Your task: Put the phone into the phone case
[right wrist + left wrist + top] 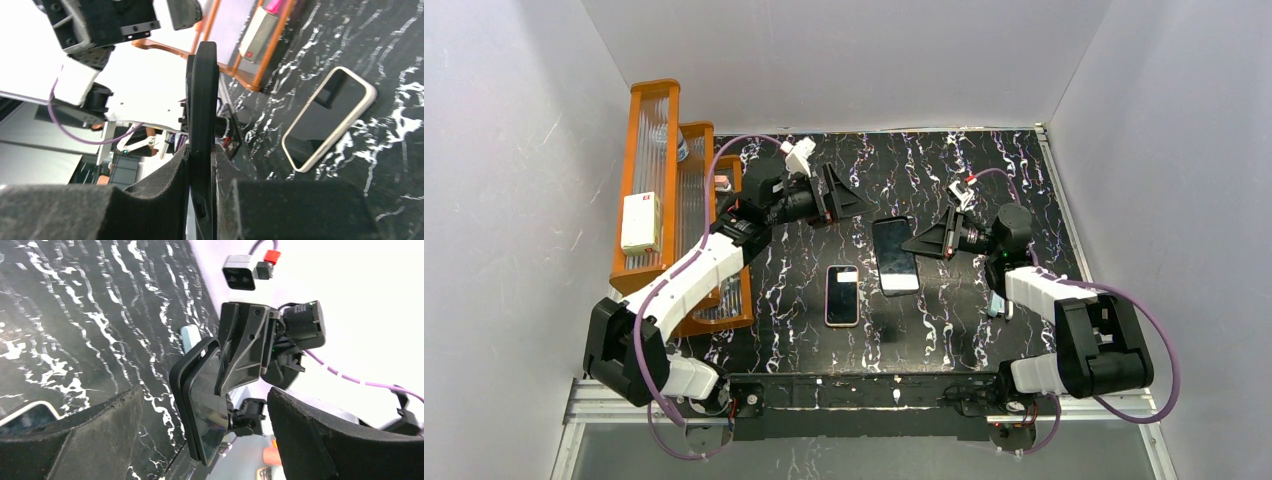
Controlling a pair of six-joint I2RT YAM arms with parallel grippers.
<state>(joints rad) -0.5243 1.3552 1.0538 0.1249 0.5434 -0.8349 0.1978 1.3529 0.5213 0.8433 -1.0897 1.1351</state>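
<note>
lying nearest the arm bases, the phone sits flat on the black, white-veined table [1024, 180], its pale pink rim framing a dark glossy face that points up. just beyond it and a little to the right is the phone [894, 256] case, a slim black shell with a glossy back, close to the phone but apart from it. the right gripper [914, 243] has it pinched: in the right wrist view the phone case stands edge-on between the two fingers [150, 200], which press on its front and back. in the left wrist view the phone case looks tilted, one black finger lies across its back panel, and a thick black rim shows round the panel. whether its lower end clears the table i cannot tell. farther back and to the left, the left gripper [854, 203] is spread wide with nothing in its grasp, and its opening faces the held phone case. at the far left an orange rack [656, 87] stands along the wall, with a white box [641, 222] on it.
</note>
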